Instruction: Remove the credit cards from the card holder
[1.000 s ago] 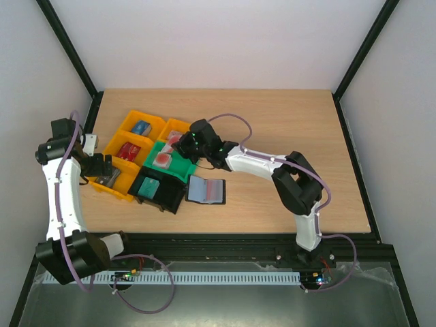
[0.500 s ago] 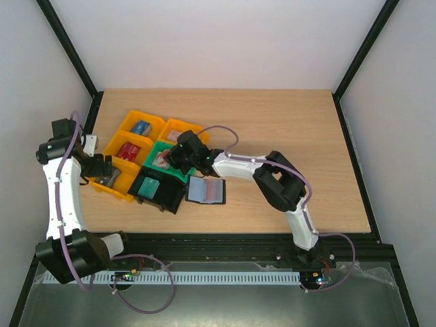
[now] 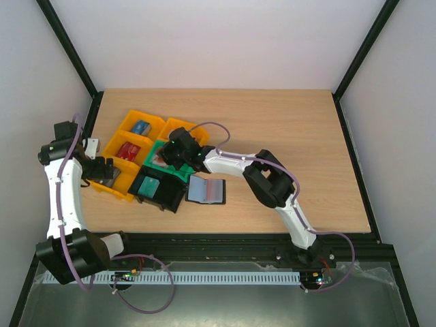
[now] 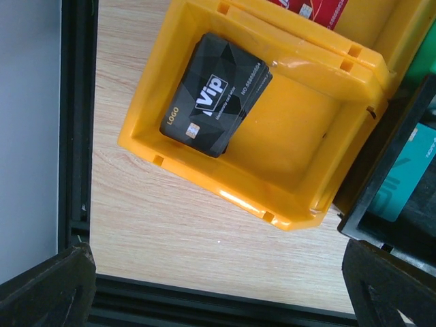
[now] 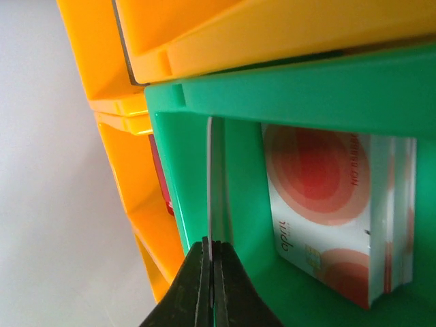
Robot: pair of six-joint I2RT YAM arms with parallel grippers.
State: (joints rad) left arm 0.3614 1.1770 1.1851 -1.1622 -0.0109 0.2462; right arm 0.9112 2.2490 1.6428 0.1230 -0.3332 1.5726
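The card holder [image 3: 206,191] lies open on the table, its pale pocket faces up, beside the black bin. My right gripper [image 5: 211,253] is shut on one thin credit card [image 5: 210,177], seen edge-on, and holds it upright inside the green bin [image 5: 293,88]. A stack of red-and-white credit cards [image 5: 334,204] lies in that bin to the right of the held card. In the top view the right gripper [image 3: 170,152] is over the green bin [image 3: 178,170]. My left gripper [image 4: 218,289] is open and empty over the table at the near edge of a yellow bin [image 4: 272,157].
Black VIP cards [image 4: 216,95] lie in the yellow bin under my left wrist. Other yellow bins [image 3: 139,127] hold blue and red cards. A black bin [image 3: 163,197] holds a teal card [image 3: 148,187]. The table's left rail [image 4: 75,136] is close to my left gripper.
My right gripper has moved left with the card, from the yellow bin's edge down over the green bin. The left arm has hardly moved.
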